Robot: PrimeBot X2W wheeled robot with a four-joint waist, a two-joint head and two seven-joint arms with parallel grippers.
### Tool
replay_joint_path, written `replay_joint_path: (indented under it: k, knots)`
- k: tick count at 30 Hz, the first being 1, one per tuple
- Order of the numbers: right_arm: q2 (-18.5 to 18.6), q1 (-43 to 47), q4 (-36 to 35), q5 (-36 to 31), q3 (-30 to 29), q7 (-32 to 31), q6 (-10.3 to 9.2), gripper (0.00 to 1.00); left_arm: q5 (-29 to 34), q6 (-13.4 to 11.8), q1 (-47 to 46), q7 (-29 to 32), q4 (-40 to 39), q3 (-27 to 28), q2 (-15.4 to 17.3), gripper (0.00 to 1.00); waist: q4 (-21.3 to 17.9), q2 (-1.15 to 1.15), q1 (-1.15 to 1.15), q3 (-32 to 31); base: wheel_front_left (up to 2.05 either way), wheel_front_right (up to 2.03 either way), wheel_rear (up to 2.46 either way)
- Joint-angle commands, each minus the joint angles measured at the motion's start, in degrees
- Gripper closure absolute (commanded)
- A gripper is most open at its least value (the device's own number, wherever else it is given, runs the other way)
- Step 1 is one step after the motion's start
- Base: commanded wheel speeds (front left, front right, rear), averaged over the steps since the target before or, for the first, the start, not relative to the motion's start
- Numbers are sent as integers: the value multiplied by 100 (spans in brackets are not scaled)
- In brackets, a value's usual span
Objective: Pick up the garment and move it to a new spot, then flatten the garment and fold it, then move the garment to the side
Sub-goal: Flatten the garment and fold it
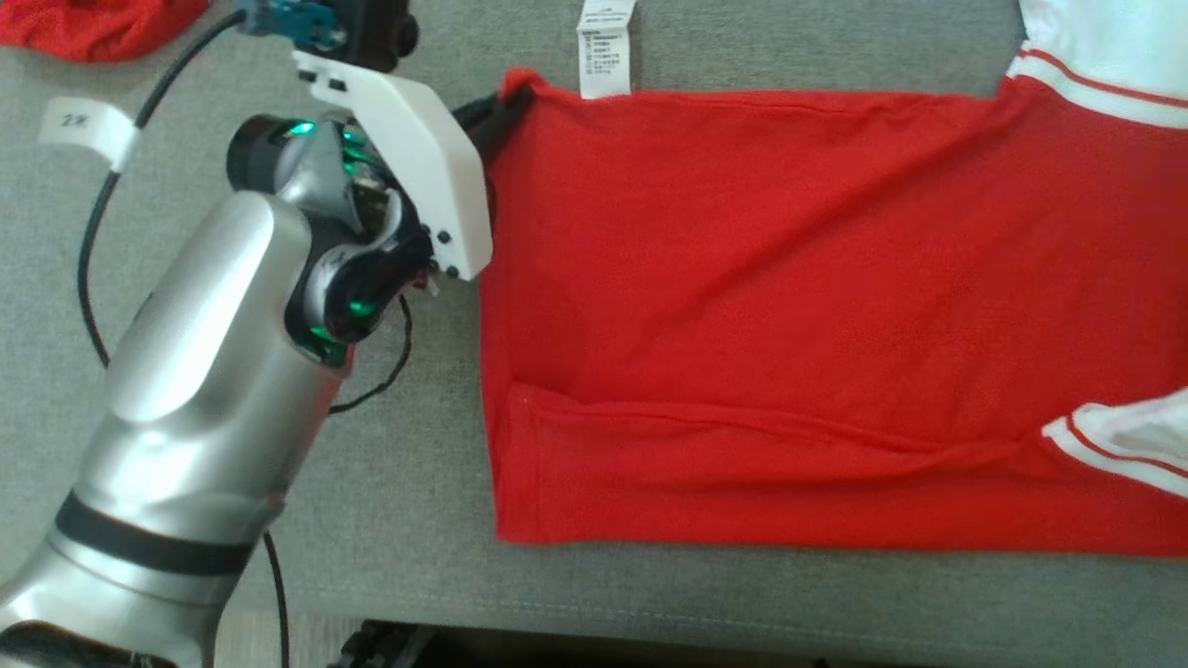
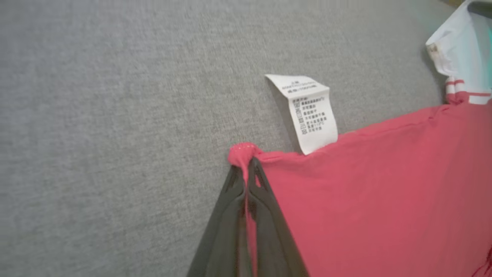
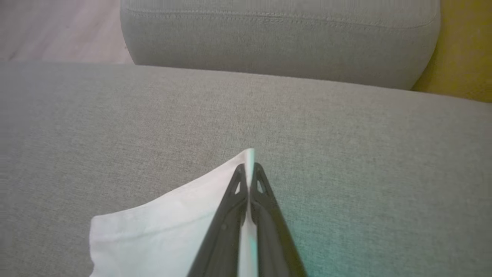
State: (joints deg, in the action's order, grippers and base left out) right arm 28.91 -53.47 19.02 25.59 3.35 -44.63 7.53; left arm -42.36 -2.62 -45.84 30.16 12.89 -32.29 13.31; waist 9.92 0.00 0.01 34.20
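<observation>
Left fingers: the left gripper is pressing its two dark fingers tight together on a bunched red corner of the garment, with a strip of red cloth running down between them.
Right fingers: the right gripper is pinching a white edge of the same garment, the fold poking out just past its tips.
Beside the left tips: a white care label is sticking out from the red hem, close to the pinched corner.
Garment: it is lying spread on the grey cushion, its red body stretching away from the left fingers toward white, red-striped parts at the far end.
Beyond the right tips: bare grey fabric is running up to a back cushion.
Behind the left fingers: the silver left arm is reaching in, a black cable with a white tape tag looping beside it.
Farthest from the left fingers: another red cloth is lying past the cable.
</observation>
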Motion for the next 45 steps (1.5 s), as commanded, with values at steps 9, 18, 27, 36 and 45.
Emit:
replay_joint_path:
  k: [9,18,27,36,45]
  knots:
    - [475,253,-466,544,-13,373,-4,100,-122,-245,292,-196,-738,605,467,100,-244,0,-1,-352,0,0,0]
    - [849,1690,-1350,1235,174,458,-4,100,-298,-429,1262,-234,-1613,654,680,100,-552,0,-1,-740,0,0,0]
    - [996,3254,-2178,1542,-45,441,-4,100,-510,-763,2545,-378,-2776,926,1028,100,-765,0,-1,-1035,0,0,0]
    - [861,4081,-2674,1668,-658,401,-4,100,-614,-827,2883,-418,-3160,1047,1148,100,-789,0,-1,-1042,0,0,0]
    - [697,4451,-2976,1756,-718,162,-4,100,-616,-854,3091,-416,-3292,1064,1262,100,-898,0,-1,-978,0,0,0]
